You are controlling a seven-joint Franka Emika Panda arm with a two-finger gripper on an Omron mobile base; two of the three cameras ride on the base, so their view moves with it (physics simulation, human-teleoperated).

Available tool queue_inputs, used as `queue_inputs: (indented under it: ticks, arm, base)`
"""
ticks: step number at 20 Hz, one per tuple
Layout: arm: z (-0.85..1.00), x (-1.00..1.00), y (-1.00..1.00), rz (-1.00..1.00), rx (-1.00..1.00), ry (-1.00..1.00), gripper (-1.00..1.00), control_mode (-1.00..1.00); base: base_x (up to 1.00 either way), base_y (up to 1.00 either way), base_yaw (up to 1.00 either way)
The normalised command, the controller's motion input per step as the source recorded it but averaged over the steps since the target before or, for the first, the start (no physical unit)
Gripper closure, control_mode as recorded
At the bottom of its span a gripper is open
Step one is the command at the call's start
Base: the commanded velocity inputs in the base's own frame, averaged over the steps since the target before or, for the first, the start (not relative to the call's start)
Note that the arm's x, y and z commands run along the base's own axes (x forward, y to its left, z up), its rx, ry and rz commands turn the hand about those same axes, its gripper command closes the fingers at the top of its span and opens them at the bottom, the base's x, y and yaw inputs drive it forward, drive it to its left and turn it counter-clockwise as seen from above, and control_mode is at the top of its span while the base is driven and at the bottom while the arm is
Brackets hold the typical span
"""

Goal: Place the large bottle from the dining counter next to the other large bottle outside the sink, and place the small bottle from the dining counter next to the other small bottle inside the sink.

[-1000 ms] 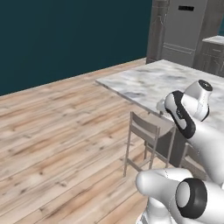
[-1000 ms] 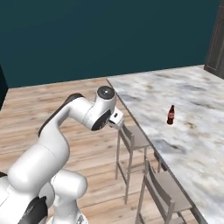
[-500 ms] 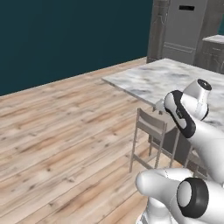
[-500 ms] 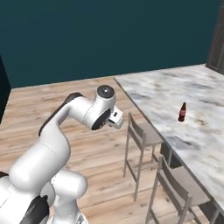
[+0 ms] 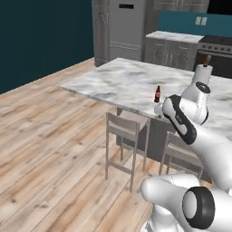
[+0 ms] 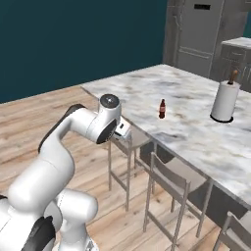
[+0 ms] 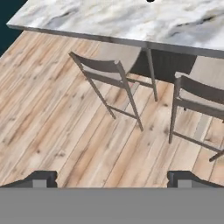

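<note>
Small bottle, dark brown, upright

The tabletop is cut off by the top edge of the hand view, where a dark sliver at that edge is too little to identify. The right stool runs off the right edge there. In the left base view the arm hides part of the right stool and the towel roll's base. The bottle is too small to read its label. The sink is out of frame.
</note>
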Motion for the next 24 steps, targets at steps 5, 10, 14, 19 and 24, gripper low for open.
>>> queue_inputs:
  ticks: [5,10,14,19,24]
  arm:
    - [0.0,0.0,0.0,0.0,0.0,0.0,-1.0,1.0]
    - [0.0,0.0,0.0,0.0,0.0,0.0,-1.0,1.0]
    - [0.0,0.0,0.0,0.0,0.0,0.0,-1.0,1.0]
    - [0.0,0.0,0.0,0.0,0.0,0.0,-1.0,1.0]
    - [0.0,0.0,0.0,0.0,0.0,0.0,-1.0,1.0]
  base:
    - [0.09,0.37,-0.6]
    - [0.49,0.46,-0.31]
    - [0.69,0.67,-0.14]
    - [0.59,0.81,-0.08]
    - [0.46,0.53,-0.09]
